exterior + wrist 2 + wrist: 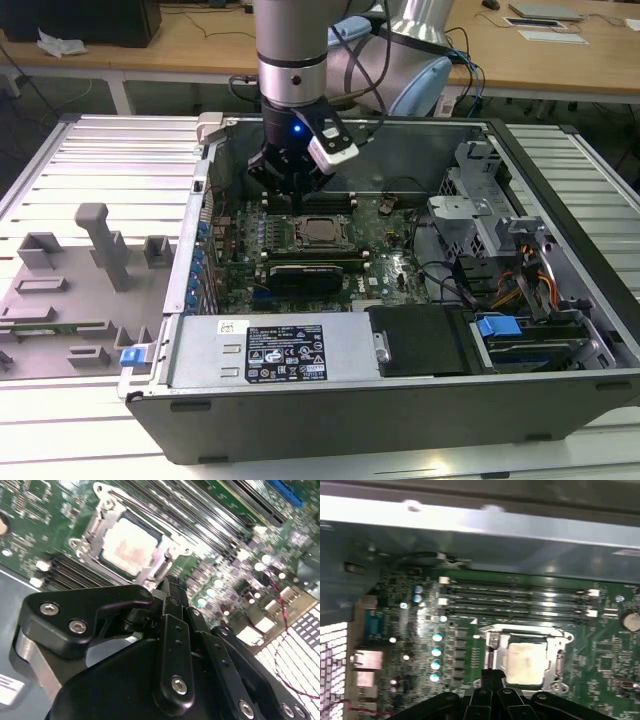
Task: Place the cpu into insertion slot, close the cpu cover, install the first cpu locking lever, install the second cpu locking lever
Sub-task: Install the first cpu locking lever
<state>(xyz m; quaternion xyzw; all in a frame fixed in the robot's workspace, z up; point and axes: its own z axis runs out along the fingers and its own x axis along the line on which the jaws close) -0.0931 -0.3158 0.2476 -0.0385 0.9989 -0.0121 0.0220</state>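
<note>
- The cpu [131,546] lay flat in the insertion slot [111,562]. Its pale metal top faced up just beyond my fingertips [492,675], close to them but not touching.
- The cpu cover [95,527] was down around the chip, its silver frame bordering it on all sides and the chip showing through the central window. I judged the seating and the cover-closing both done.
- I could not tell from either wrist view whether either locking lever was hooked down. I counted those two steps as unconfirmed and probably the work left.
- My gripper [170,582] hung low over the green motherboard [600,680], its fingers pressed together with nothing between them.
- In the first wrist view, the long black memory slots [520,597] ran across the board on the far side of the socket from my fingertips.
- In the exterior view, my fingers were inside the open computer case [400,400]. The grey power supply box [270,350] sat well apart from them against the case's near wall.
</note>
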